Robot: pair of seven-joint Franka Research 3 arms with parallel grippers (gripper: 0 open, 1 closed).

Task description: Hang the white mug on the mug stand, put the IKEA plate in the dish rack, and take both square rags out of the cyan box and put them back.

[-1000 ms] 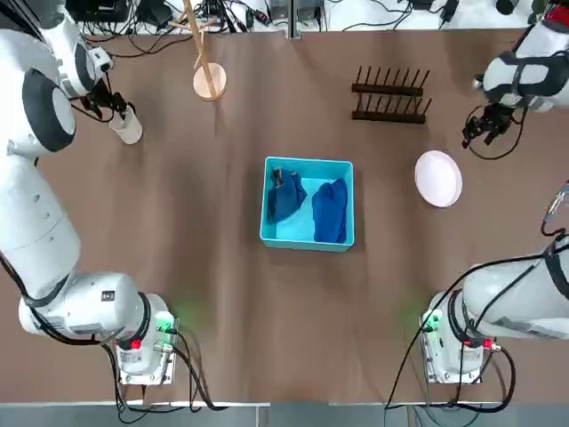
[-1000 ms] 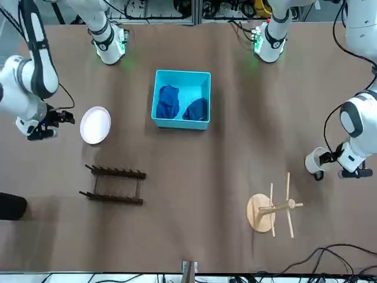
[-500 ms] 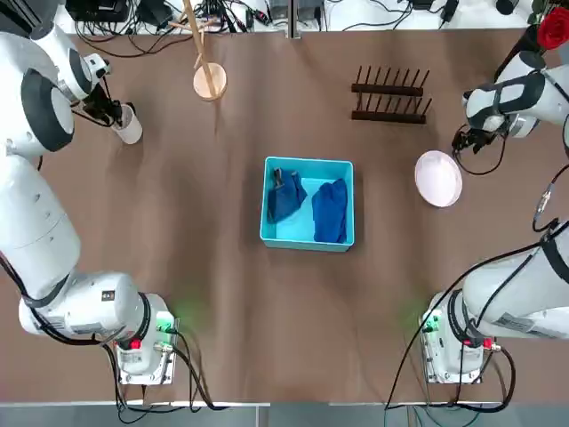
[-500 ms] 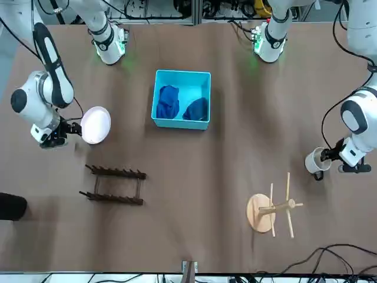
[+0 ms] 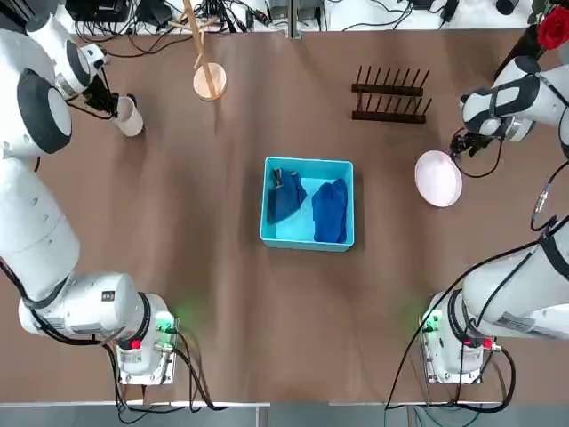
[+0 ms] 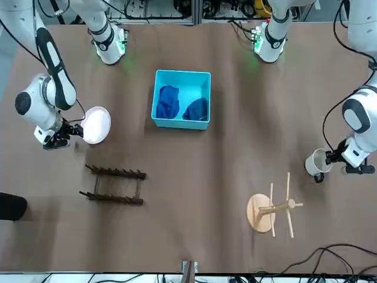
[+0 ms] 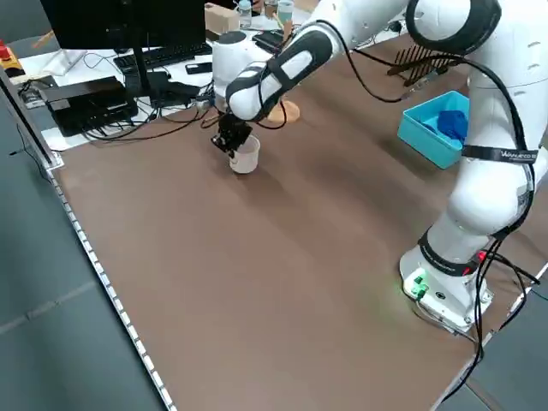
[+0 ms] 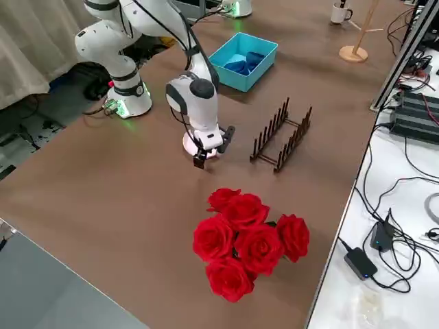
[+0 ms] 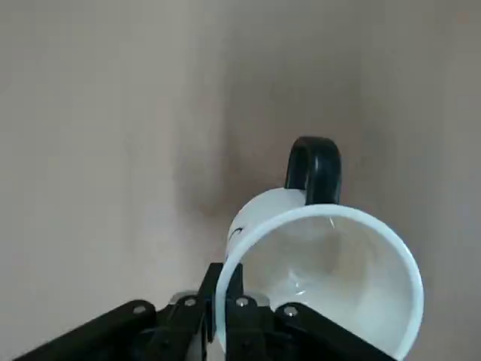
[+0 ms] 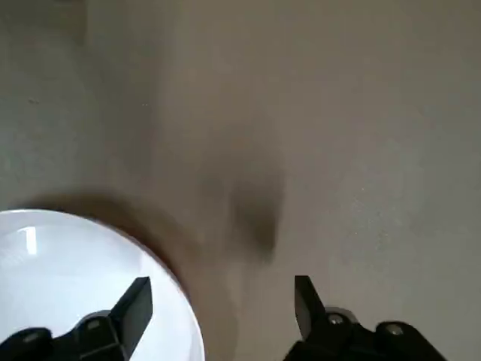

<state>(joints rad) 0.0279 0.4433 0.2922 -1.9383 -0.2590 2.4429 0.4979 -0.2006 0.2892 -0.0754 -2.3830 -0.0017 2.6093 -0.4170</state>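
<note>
With my left pincer clamped on the mug's rim near the surface's far-left corner, any sideways knock risked twisting it loose; my right pincer gaped by the plate.

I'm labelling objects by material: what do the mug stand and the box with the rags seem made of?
The mug stand looks like pale wood, probably unvarnished, with a matte, light-tan surface. The box seems smooth plastic: evenly cyan, thin-walled.

The brown worktop carries the cyan box centrally, the mug stand far left, the dish rack far right, the IKEA plate right, and a black container beyond the plate.
</note>
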